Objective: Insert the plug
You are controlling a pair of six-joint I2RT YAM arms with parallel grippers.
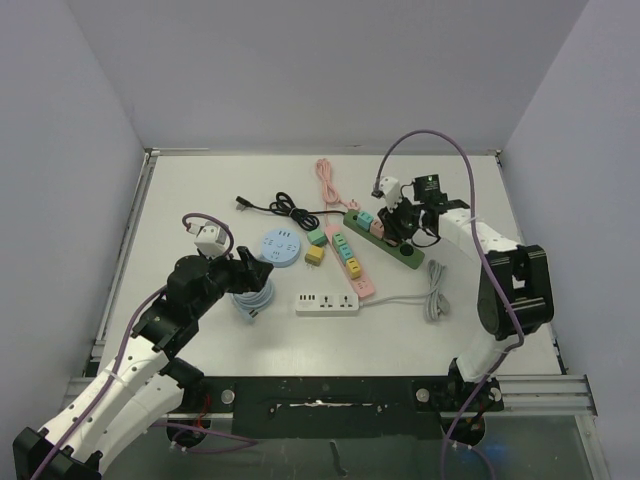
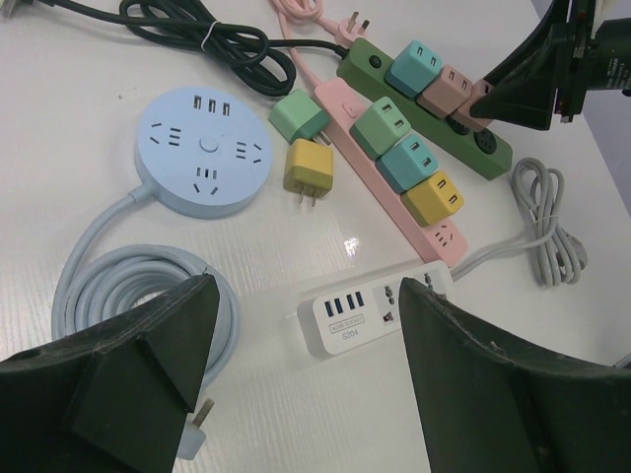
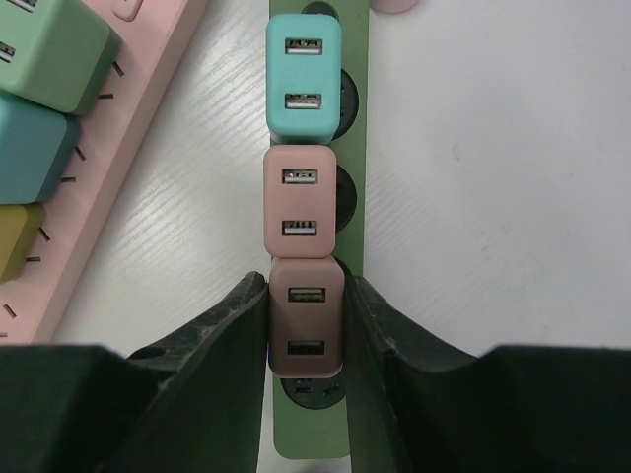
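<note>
A dusky-pink plug stands on the green power strip, third in a row after a teal plug and a lighter pink plug. My right gripper is shut on it, one finger pressed to each side. A free socket shows just below it. From above, the right gripper sits over the green strip at centre right. My left gripper hangs open with nothing between its fingers, left of the white power strip and above the coiled blue cord.
A pink strip carries green, teal and yellow plugs. Loose green and yellow plugs lie beside the round blue hub. Black cable and pink cable lie at the back, a grey bundle right.
</note>
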